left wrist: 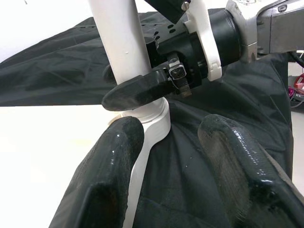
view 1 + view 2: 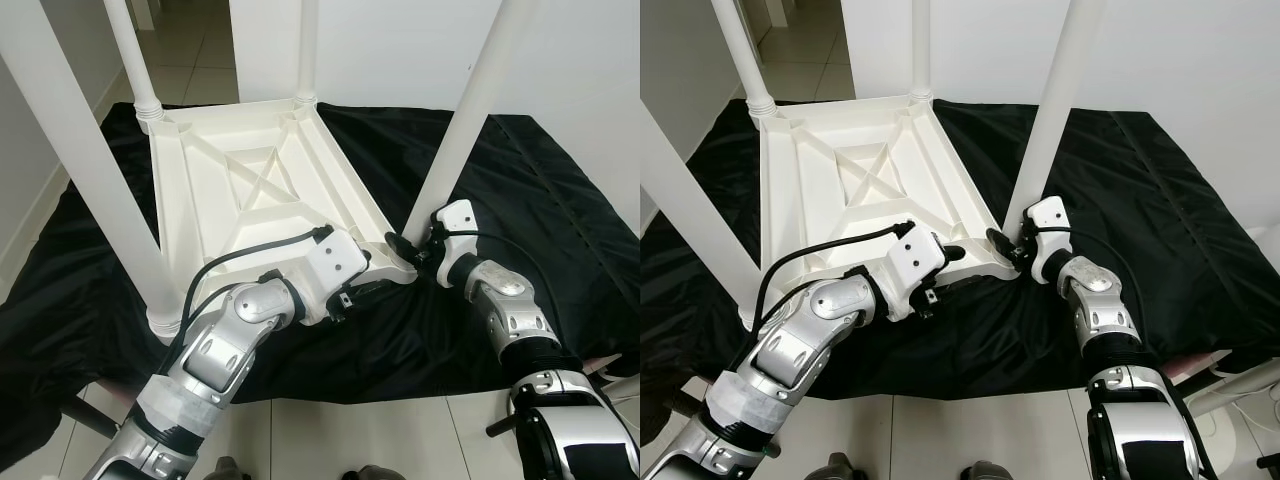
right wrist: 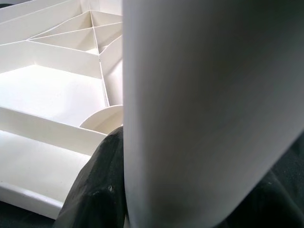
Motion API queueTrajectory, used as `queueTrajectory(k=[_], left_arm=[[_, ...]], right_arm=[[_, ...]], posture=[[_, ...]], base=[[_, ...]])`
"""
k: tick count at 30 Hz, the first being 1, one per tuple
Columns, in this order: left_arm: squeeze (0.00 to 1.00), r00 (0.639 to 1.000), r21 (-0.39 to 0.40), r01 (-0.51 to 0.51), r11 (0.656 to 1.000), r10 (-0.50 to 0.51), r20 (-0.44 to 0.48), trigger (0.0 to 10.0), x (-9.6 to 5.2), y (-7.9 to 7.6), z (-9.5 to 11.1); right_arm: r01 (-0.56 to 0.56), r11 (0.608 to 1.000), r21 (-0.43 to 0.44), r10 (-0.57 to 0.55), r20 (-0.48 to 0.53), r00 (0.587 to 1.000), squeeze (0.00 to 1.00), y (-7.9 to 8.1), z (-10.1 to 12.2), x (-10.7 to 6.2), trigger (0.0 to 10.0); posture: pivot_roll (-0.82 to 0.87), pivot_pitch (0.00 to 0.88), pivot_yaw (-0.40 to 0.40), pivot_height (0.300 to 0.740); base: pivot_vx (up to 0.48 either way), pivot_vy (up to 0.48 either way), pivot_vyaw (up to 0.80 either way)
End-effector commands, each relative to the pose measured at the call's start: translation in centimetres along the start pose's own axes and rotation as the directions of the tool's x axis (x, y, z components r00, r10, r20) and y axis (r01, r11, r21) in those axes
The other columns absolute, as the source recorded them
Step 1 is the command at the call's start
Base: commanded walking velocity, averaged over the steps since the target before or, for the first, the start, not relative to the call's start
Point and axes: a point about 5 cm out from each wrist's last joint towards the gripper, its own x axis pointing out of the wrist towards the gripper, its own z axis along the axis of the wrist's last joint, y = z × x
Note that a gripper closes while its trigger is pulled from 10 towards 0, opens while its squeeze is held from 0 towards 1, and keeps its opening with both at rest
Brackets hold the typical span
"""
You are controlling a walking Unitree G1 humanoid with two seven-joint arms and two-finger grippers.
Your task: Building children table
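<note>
White table held upside down on a black cloth, both grippers at its near right corner.

The table (image 2: 255, 190) is laid top-down on the cloth (image 2: 540, 190), which is spread over a work table (image 2: 330, 440); 4 legs are stood up from its corners. The right gripper (image 2: 405, 245) is set at the foot of the leg (image 2: 465, 120) at 4 o'clock of the tabletop, its jaws pinched around that leg. The left gripper (image 1: 171, 156) is placed at the near edge at 5 o'clock, beside the same corner, its jaws spread, with 1 finger (image 1: 111, 166) just short of the leg's socket (image 1: 154, 123).
</note>
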Motion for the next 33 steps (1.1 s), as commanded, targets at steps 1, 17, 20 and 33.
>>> queueTrajectory(k=[1, 17, 20, 33], left_arm=[[0.00, 0.999, 0.019, 0.037, 0.999, -0.037, -0.005, 10.0, 0.3, -0.3, 0.0], [0.00, 0.982, 0.041, -0.181, 0.983, 0.183, -0.051, 10.0, 2.4, 1.9, -0.8], [0.00, 0.962, -0.046, -0.268, 0.962, 0.265, -0.063, 10.0, 3.1, 2.8, -0.8], [0.00, 0.950, -0.088, -0.308, 0.947, 0.311, 0.022, 10.0, 2.7, 4.0, 0.3]], right_arm=[[0.046, 0.999, 0.015, -0.045, -0.067, 0.997, 0.00, 0.1, -1.4, -0.5, 10.0], [0.651, 0.739, 0.173, -0.642, -0.111, 0.759, 0.00, 3.9, -1.9, -2.1, 10.0], [0.669, 0.716, 0.202, -0.665, -0.097, 0.741, 0.00, 5.6, -1.0, -1.5, 10.0], [0.681, 0.701, 0.214, -0.696, -0.006, 0.718, 1.00, 4.8, 0.1, -3.0, 10.0]], posture=[[-0.05, 0.000, -0.012, 0.740], [-0.09, 0.000, -0.042, 0.740], [-0.11, 0.000, -0.025, 0.740], [-0.12, 0.000, -0.015, 0.740]], base=[[0.000, 0.000, 0.00], [0.000, 0.000, 0.00], [0.000, 0.000, 0.00], [0.000, 0.000, 0.00]])
